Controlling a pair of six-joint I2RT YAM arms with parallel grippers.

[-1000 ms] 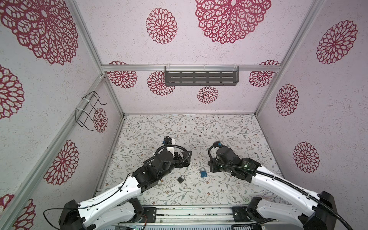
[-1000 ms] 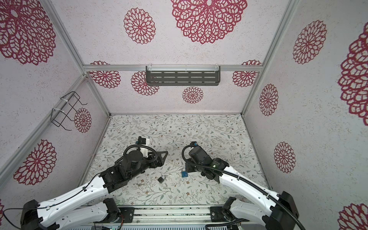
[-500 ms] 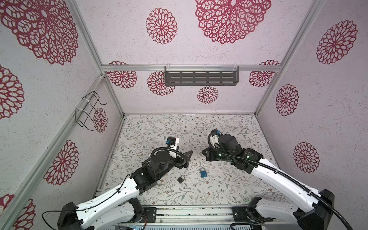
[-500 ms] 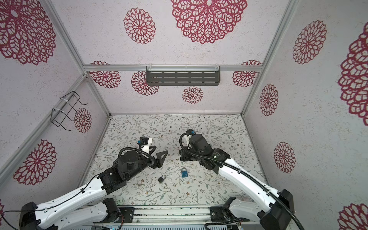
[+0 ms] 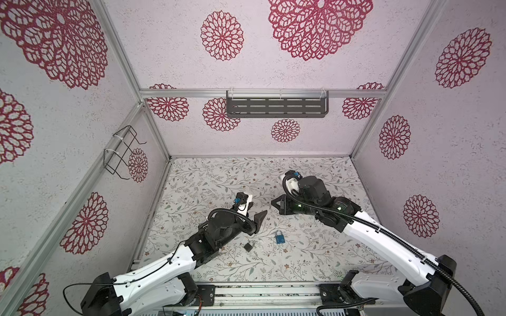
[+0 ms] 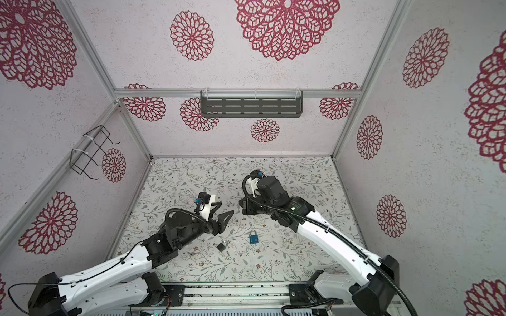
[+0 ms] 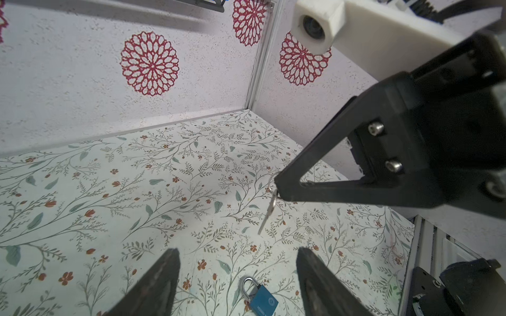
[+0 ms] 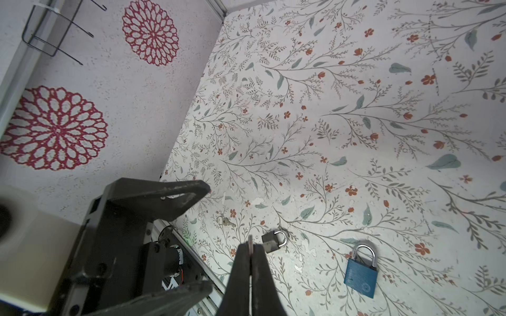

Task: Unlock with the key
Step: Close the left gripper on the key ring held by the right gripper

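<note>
Right claw (image 7: 277, 186) pinched the key (image 7: 269, 209), which hung tip down. I saw the blue lock (image 5: 279, 237) flat on the table (image 5: 219, 175) below, between it and my wide-open left claw (image 7: 237, 249).

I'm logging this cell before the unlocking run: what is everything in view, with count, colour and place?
blue metal padlock: one, blue with silver shackle, flat on the table, front middle
small dark padlock: one, dark grey with silver shackle, on the table left of the blue one
loose ringed key: one, silver, on the table apart from both padlocks
held silver key: one, silver, hanging from the right tool's tips
slotted metal shelf: one, dark grey, back wall
wire rack: one, black, left wall
floral table: one, white with leaves and red flowers
left tool: one, black, open, empty, above the table
right tool: one, black, shut on the held key
</note>
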